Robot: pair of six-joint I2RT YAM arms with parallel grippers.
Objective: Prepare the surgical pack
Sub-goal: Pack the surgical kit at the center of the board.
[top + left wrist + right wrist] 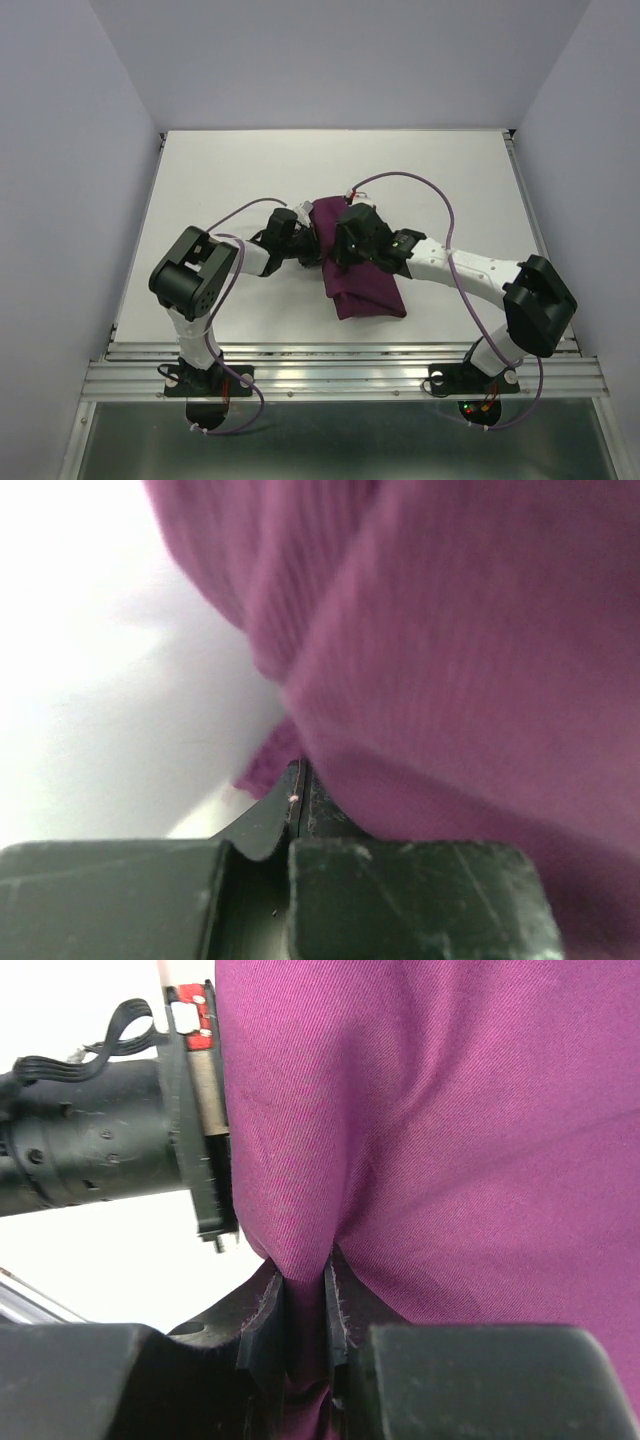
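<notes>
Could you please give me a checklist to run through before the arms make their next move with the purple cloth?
1. Right gripper pinches a fold of the cloth: ok.
2. Left gripper shut on the cloth's edge: ok.
3. Cloth lies well inside the table's edges: ok.
4. Clearance between the grippers: cannot tell; they crowd together over the cloth.
5. Anything wrapped inside: cannot tell; only cloth shows.
</notes>
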